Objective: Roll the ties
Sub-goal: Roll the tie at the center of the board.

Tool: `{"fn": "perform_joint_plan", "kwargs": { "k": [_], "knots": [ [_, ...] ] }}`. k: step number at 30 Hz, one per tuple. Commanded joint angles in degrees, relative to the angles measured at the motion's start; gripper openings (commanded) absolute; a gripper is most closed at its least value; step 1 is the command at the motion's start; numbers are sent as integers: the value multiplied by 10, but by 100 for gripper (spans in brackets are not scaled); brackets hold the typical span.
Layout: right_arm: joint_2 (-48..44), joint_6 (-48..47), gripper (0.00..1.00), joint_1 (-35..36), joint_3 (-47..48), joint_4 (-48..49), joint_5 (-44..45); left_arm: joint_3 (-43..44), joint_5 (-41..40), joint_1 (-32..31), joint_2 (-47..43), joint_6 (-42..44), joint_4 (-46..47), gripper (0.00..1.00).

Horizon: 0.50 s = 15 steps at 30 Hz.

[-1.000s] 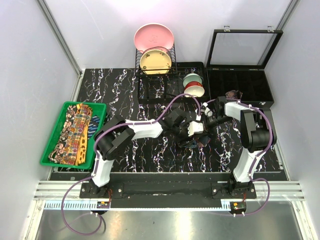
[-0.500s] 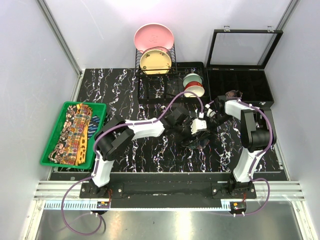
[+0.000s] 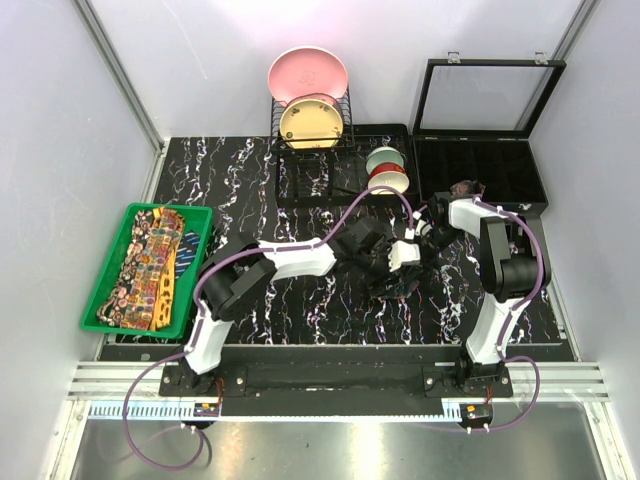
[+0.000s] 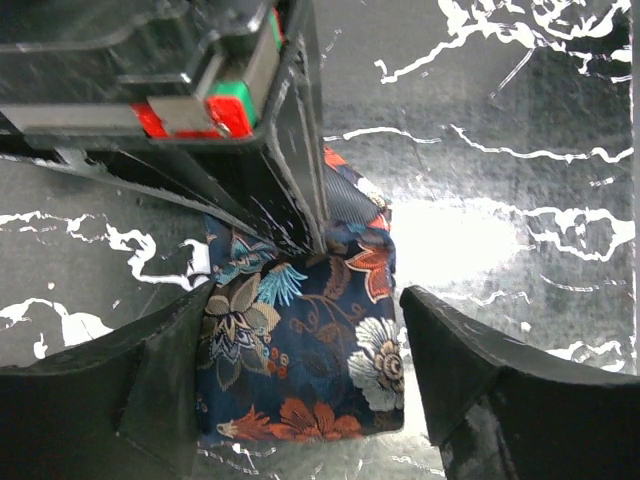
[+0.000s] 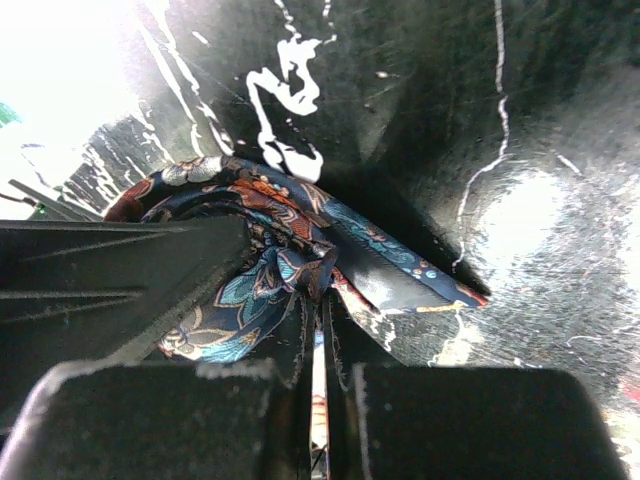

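Observation:
A dark blue tie with red, white and teal flowers point(image 4: 300, 370) lies folded over in a loose coil on the black marble table point(image 3: 300, 300), seen from above as a dark bundle point(image 3: 398, 288). My left gripper point(image 4: 305, 330) stands open astride it; the right-hand finger point(image 4: 470, 370) is clear of the cloth. My right gripper point(image 5: 320, 295) is shut on a fold of the tie point(image 5: 260, 285), and its fingers point(image 4: 290, 190) reach in from the far side. Yellow-orange paisley ties point(image 3: 150, 262) lie in the green tray point(image 3: 97, 300).
A small brownish coil point(image 3: 466, 188) sits in the open black compartment case point(image 3: 480, 165) at the back right. A dish rack with pink and yellow plates point(image 3: 308, 85) and stacked bowls point(image 3: 386, 168) stand at the back. Both arms point(image 3: 290, 258) meet at mid-table.
My left jaws have spread wider around the tie. The left gripper has shifted slightly to the right, and the right one has kept its pinch on the cloth.

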Motion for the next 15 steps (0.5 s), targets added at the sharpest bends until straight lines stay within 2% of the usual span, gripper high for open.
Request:
{"fn": "perform_joint_plan", "kwargs": {
  "k": [1,2,5,9,10,12,13,15],
  "knots": [
    [18,-10,0,1,5,15,55,37,12,-6,22,-14,25,66],
    [16,-12,0,0,3,18,44,45,3,-6,32,-13,21,53],
    [13,-12,0,-3,12,21,16,37,-21,-5,39,6,-2,34],
    [15,-11,14,-21,37,-7,-20,-14,-48,-5,20,40,-8,20],
    [12,-11,27,-28,43,-14,-31,-26,-56,-6,16,47,-9,19],
    [5,-15,38,-44,54,-37,-54,-27,-65,-5,20,50,-21,17],
    [-4,-18,48,-47,56,-44,-62,-25,-72,-5,24,50,-24,17],
    [-17,-23,61,-58,47,-54,-75,-22,-75,-5,27,49,-31,17]
  ]
}}
